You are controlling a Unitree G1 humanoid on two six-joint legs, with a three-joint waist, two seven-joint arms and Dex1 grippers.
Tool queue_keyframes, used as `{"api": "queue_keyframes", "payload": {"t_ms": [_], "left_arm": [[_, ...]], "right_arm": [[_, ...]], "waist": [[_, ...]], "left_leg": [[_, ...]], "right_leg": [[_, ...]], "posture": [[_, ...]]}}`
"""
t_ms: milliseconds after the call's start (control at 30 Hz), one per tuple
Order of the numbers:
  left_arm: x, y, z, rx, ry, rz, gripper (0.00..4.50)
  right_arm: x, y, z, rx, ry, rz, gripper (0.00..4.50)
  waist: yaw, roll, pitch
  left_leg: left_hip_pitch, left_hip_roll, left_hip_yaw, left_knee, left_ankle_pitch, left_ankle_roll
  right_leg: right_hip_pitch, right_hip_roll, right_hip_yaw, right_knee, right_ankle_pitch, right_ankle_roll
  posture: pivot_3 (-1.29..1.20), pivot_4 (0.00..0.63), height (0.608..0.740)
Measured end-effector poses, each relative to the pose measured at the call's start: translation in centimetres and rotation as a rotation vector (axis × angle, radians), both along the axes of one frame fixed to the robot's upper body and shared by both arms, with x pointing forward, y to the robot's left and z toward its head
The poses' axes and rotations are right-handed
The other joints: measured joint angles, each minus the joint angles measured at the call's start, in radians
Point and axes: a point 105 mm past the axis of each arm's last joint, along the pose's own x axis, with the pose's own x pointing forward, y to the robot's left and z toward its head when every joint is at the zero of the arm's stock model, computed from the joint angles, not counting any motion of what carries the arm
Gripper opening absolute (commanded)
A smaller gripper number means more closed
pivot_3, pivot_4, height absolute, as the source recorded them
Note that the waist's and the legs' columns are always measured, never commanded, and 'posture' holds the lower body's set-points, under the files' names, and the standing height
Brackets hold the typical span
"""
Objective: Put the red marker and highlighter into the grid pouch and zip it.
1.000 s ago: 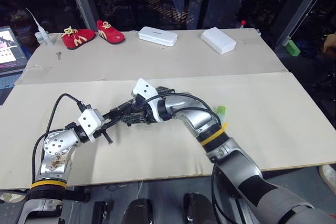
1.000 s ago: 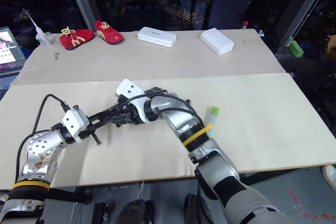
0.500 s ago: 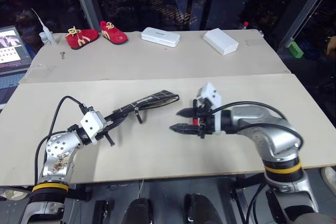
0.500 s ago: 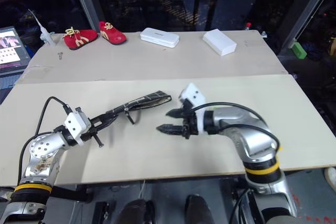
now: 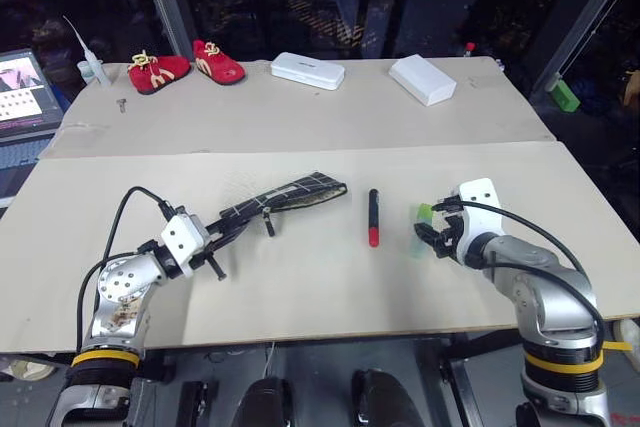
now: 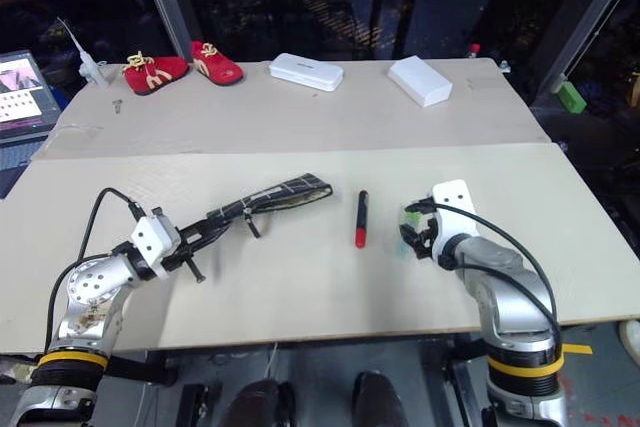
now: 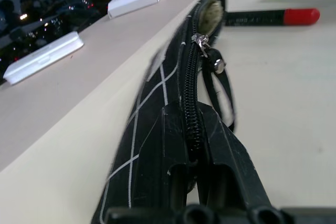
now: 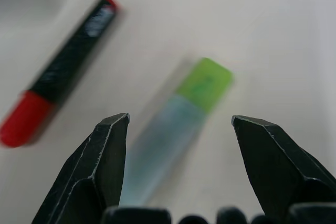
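left gripper [image 5: 222, 237]: I'm seeing it lower left of the head view, fingers pressed together, pinching one end of the grid pouch [image 5: 290, 194]; the wrist view is showing the fingers [image 7: 231, 166] clamped on the zipper edge.
grid pouch: lying left of centre in the head view, running from the left gripper up toward the middle; the far end is gaping slightly, and the zipper pull [image 7: 216, 64] with its cord is hanging beside the zip.
right gripper [image 5: 432, 238]: I'm seeing it right of centre in the head view, fingers spread wide and holding nothing; in its wrist view the two black fingers [image 8: 100, 166] are standing either side of the highlighter [image 8: 176, 129], apart from it.
highlighter: lying on the table [image 5: 300, 347] right of centre, just at the right gripper's tips, green cap [image 8: 206, 83] facing away from the gripper.
red marker [image 5: 373, 217]: lying flat at centre of the head view, between pouch and highlighter, touching neither, red end nearer me.
background: I'm noting red shoes [image 5: 185, 63] upper left, two white boxes [image 5: 308, 70] top centre, a laptop screen [image 5: 22, 82] at the left edge.
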Motion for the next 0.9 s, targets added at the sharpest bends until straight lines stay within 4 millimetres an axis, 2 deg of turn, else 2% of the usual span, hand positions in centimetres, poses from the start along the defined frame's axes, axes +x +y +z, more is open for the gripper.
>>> {"api": "queue_keyframes", "payload": {"t_ms": [167, 333, 633, 667, 700, 733, 767, 867, 900], "left_arm": [[0.0, 0.0, -0.3, -0.002, 0.009, 0.0, 0.0], [0.0, 0.0, -0.3, 0.0, -0.001, -0.002, 0.0], [0.0, 0.0, -0.3, -0.002, -0.004, 0.003, 0.0], [0.0, 0.0, -0.2, -0.004, -0.005, 0.004, 0.0], [0.0, 0.0, -0.3, -0.007, -0.006, 0.005, 0.0], [0.0, 0.0, -0.3, -0.01, -0.005, 0.007, 0.0], [0.0, 0.0, -0.3, -0.011, -0.005, 0.009, 0.0], [0.1, 0.0, -0.3, -0.014, -0.008, 0.014, 0.0], [0.1, 0.0, -0.2, -0.014, -0.008, 0.016, 0.0]], "right_arm": [[0.1, 0.1, -0.5, 0.016, 0.006, -0.041, 3.5], [-0.1, 1.3, -1.5, 0.089, 0.055, -0.044, 3.5], [-0.5, 1.6, -2.5, 0.098, 0.093, -0.058, 3.5], [-0.5, 1.7, -2.6, 0.094, 0.092, -0.058, 3.0], [-0.6, 1.6, -2.7, 0.08, 0.088, -0.061, 2.92], [-0.6, 1.4, -2.9, 0.063, 0.082, -0.062, 2.43], [-0.6, 1.3, -3.1, 0.052, 0.076, -0.064, 2.24], [-0.5, 1.1, -3.4, 0.037, 0.065, -0.066, 1.15], [-0.5, 1.1, -3.5, 0.036, 0.065, -0.068, 1.04]], "waist": [[0.001, 0.0, 0.0], [0.001, 0.0, 0.0], [0.002, 0.0, 0.0], [0.001, 0.0, 0.0], [0.002, -0.001, -0.001], [0.001, -0.003, -0.002], [0.001, -0.004, -0.002], [0.002, -0.005, -0.003], [0.002, -0.005, -0.003]], "left_leg": [[-0.002, 0.0, 0.0, 0.0, 0.0, 0.0], [-0.002, 0.0, -0.001, 0.0, 0.0, 0.0], [-0.002, 0.0, -0.002, 0.0, 0.0, 0.0], [-0.001, 0.0, -0.002, 0.0, 0.0, 0.0], [-0.001, 0.0, -0.002, 0.0, 0.0, 0.0], [0.0, 0.001, -0.002, 0.0, 0.0, 0.0], [0.001, 0.001, -0.002, 0.0, 0.0, 0.0], [0.007, 0.001, -0.002, 0.0, 0.0, 0.0], [0.01, 0.001, -0.003, 0.0, -0.001, 0.001]], "right_leg": [[-0.001, 0.0, 0.0, 0.0, 0.0, 0.0], [-0.001, 0.0, 0.0, 0.0, 0.0, 0.0], [-0.001, 0.0, 0.0, 0.0, 0.0, 0.0], [0.0, 0.0, 0.0, 0.0, 0.0, 0.0], [0.0, 0.0, 0.0, 0.0, 0.0, 0.0], [0.001, 0.0, 0.0, 0.0, 0.0, 0.0], [0.002, 0.0, -0.001, 0.0, 0.0, 0.0], [0.009, 0.0, -0.001, -0.002, -0.001, 0.001], [0.012, 0.0, -0.001, -0.002, -0.002, 0.002]], "posture": [[0.0, 0.15, 0.74], [0.0, 0.15, 0.74], [0.0, 0.15, 0.74], [0.0, 0.15, 0.74], [0.0, 0.15, 0.74], [0.0, 0.15, 0.74], [0.0, 0.15, 0.74], [0.0, 0.15, 0.74], [0.0, 0.15, 0.74]]}}
